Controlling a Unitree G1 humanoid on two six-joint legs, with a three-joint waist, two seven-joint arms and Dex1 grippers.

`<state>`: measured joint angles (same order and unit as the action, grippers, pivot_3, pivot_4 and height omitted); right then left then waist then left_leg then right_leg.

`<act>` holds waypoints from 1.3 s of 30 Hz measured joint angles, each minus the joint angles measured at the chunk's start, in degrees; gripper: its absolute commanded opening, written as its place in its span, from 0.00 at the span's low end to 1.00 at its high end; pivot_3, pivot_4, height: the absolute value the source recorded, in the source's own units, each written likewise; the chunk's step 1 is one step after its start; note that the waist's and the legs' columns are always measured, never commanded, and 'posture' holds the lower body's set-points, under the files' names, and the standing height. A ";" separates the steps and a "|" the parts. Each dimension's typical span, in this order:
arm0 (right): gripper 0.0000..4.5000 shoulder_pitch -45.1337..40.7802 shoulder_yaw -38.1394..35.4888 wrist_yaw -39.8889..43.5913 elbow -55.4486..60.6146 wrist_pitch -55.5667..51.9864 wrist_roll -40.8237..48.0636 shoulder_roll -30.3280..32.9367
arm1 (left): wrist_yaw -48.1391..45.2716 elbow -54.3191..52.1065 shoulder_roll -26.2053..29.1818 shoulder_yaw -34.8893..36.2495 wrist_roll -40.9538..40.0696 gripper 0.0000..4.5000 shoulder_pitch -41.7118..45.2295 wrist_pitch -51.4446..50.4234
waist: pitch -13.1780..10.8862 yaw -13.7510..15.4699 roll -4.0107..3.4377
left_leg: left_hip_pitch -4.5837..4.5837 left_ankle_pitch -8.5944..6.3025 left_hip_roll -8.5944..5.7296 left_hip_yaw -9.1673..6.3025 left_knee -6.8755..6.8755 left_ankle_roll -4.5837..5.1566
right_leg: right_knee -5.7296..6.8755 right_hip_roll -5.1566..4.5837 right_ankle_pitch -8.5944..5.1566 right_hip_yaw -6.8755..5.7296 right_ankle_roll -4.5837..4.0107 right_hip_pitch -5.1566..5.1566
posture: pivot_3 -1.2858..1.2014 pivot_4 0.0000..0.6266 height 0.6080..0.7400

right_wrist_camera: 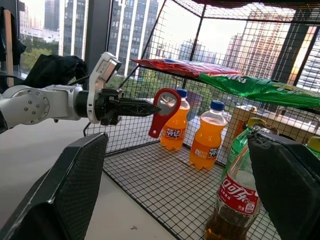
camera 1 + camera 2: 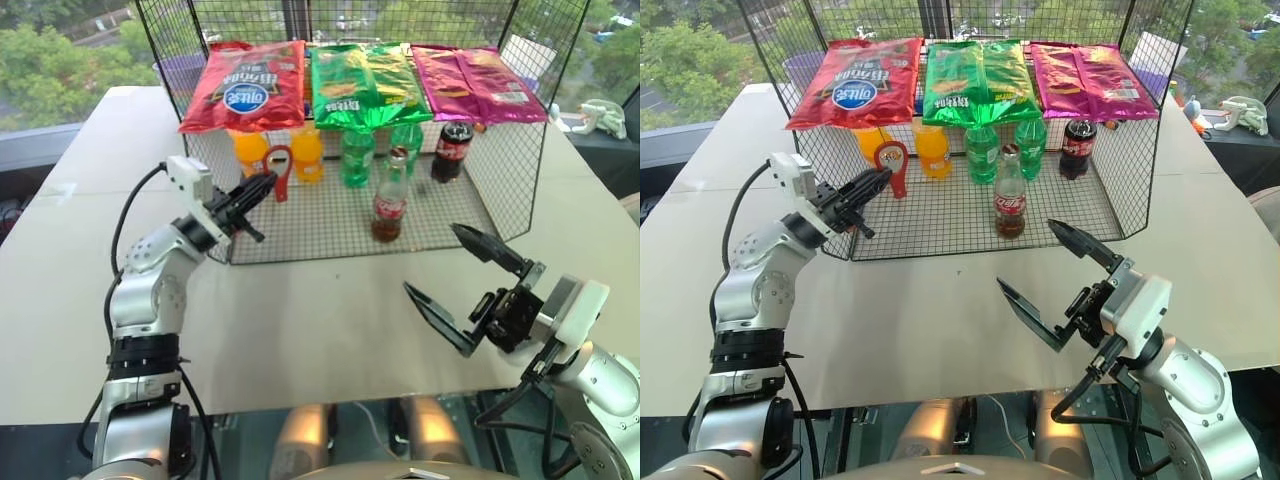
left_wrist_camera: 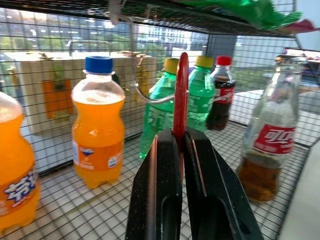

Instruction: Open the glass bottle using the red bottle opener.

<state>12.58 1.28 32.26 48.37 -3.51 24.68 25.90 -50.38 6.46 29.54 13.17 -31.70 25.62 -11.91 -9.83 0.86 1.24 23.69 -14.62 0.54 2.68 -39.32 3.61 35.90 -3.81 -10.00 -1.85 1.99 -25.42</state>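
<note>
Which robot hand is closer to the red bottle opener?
Left. The left gripper is shut on the red bottle opener, holding it up. The right gripper hangs open, well apart from it, near the glass bottle.

Layout: wire rack on table

The glass bottle (image 2: 389,197) stands at rack centre, near the front edge. The bottle opener (image 2: 279,171) is at its 10 o'clock, before two bottles (image 2: 279,152). Three more bottles (image 2: 404,150) stand at 12 o'clock, beneath the snack bags (image 2: 363,82).

Left tool (image 2: 262,187) clamped shut, right tool (image 2: 442,276) spread wide
</note>
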 measured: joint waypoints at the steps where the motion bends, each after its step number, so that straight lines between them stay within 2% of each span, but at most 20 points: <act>1: 1.00 0.07 0.01 0.01 0.00 0.02 0.00 -0.01 | -0.64 0.00 0.16 0.03 -0.18 0.00 0.00 -0.12 | 0.00 -0.02 0.00 | 0.00 0.00 0.00 0.00 0.00 0.00 | 0.00 0.00 0.00 0.00 0.00 0.00 | 0.52 0.24 1.00; 6: 1.00 1.97 -0.03 -0.80 0.01 -1.21 -0.12 0.07 | -5.63 -0.80 1.67 1.06 -6.03 0.00 -1.21 -5.46 | 0.00 -0.07 0.00 | 0.00 0.00 0.01 0.00 0.00 0.00 | 0.00 0.00 0.00 0.00 0.00 0.00 | 0.52 0.24 1.00; 9: 1.00 5.06 -0.17 -2.80 0.00 -2.34 -2.76 0.02 | -7.29 -4.16 2.85 2.00 -12.01 0.00 -3.95 -12.59 | 0.00 -0.11 -0.01 | 0.02 0.00 0.03 0.00 0.01 0.00 | 0.00 -0.03 -0.01 0.01 0.00 -0.04 | 0.52 0.24 1.00; 10: 1.00 5.66 -0.07 -4.44 0.22 -3.90 -4.13 -0.11 | -7.52 -6.57 3.94 2.59 -16.48 0.00 -5.83 -17.98 | 0.00 -0.15 0.00 | 0.02 0.00 0.03 0.00 0.01 -0.01 | 0.00 -0.03 -0.01 0.01 0.00 -0.05 | 0.52 0.24 1.00; 13: 1.00 5.28 0.11 -7.55 0.86 -10.73 -4.35 0.49 | -8.16 -11.30 5.19 2.58 -23.02 0.00 -9.07 -26.15 | 0.00 -0.19 0.01 | -0.01 0.00 0.05 0.03 0.00 -0.01 | 0.02 -0.10 -0.01 0.03 -0.01 -0.05 | 0.52 0.24 1.00; 16: 1.00 3.15 -1.66 -10.83 2.78 -22.35 3.13 1.59 | -7.63 -16.34 5.54 2.46 -29.75 0.00 -12.61 -33.17 | 0.00 -0.05 0.00 | -0.02 0.00 0.05 0.01 0.00 -0.03 | 0.05 -0.20 0.01 0.01 -0.04 -0.04 | 0.52 0.24 1.00; 19: 1.00 1.74 -5.28 -11.87 3.40 -26.59 11.46 1.63 | -5.16 -19.32 3.41 2.16 -33.12 0.00 -13.35 -35.70 | 0.01 0.13 0.02 | 0.00 0.00 0.02 -0.05 -0.01 -0.03 | 0.04 -0.16 0.01 -0.05 -0.04 -0.02 | 0.52 0.24 1.00; 21: 1.00 1.55 -6.41 -12.29 3.43 -27.77 15.39 1.33 | -3.53 -20.05 1.08 1.89 -34.04 0.00 -13.27 -35.80 | 0.01 0.07 0.03 | 0.01 0.00 0.00 -0.04 0.00 -0.01 | 0.02 -0.15 0.01 -0.03 -0.04 -0.02 | 0.52 0.24 1.00; 24: 1.00 0.70 -7.03 -13.26 2.67 -31.48 27.22 1.15 | -0.20 -20.38 -3.08 1.00 -34.27 0.00 -12.86 -35.34 | 0.00 -0.07 0.04 | 0.01 0.00 0.01 -0.03 0.01 0.00 | -0.01 -0.08 0.01 0.00 -0.04 -0.02 | 0.52 0.24 1.00; 29: 1.00 -7.51 -5.36 -13.60 -1.39 -34.92 41.55 1.00 | 3.54 -21.12 -9.15 -0.73 -33.75 0.00 -12.44 -33.36 | 0.00 -0.22 0.05 | -0.05 0.01 0.01 0.00 -0.01 0.01 | 0.00 0.03 0.04 0.13 -0.08 0.00 | 0.52 0.24 1.00; 33: 1.00 -14.59 -2.47 -13.65 -6.63 -35.76 44.09 -1.06 | 4.83 -21.20 -11.03 -1.49 -33.25 0.00 -12.61 -32.12 | 0.00 -0.13 0.06 | 0.00 0.01 0.02 -0.05 0.00 0.01 | 0.00 0.13 0.04 0.12 -0.09 -0.02 | 0.52 0.24 1.00; 39: 1.00 -23.01 3.06 -11.40 -16.75 -36.73 41.38 -5.63 | 5.43 -21.28 -11.73 -2.09 -33.01 0.00 -12.68 -31.03 | 0.00 -0.10 0.06 | 0.04 0.00 0.01 -0.03 0.01 0.02 | -0.03 0.13 0.04 0.15 -0.09 -0.04 | 0.52 0.24 1.00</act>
<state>-10.43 4.34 20.86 31.62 -40.24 66.06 20.27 -44.95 -14.82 17.81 11.08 -64.71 12.94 -42.94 -9.83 0.76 1.30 23.73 -14.62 0.55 2.65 -39.31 3.63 35.87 -3.67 -9.96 -1.69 1.90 -25.45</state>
